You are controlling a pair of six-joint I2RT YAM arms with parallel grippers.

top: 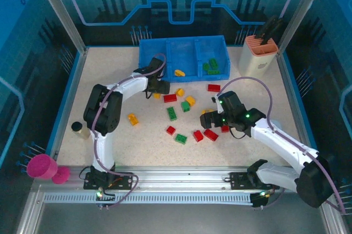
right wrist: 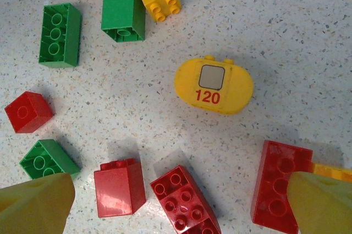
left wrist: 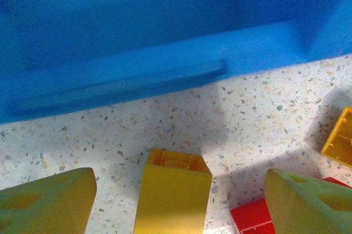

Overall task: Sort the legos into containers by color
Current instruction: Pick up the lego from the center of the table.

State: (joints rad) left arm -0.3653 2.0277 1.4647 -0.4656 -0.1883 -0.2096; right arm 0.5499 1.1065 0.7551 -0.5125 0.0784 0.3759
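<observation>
Left claw (left wrist: 176,174) apart, straddling a yellow brick (left wrist: 173,201) with gaps either side, near the blue tray (left wrist: 137,80). Right claw (right wrist: 179,184) wide apart above scattered legos (right wrist: 124,14) on the surface (right wrist: 286,36).

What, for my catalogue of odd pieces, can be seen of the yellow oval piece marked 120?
The yellow piece is a rounded oval of glossy plastic, with a pale grey square panel above red digits 120 and two studs showing at its top edge. It lies on the speckled table, apart from every other brick, untouched.
</observation>
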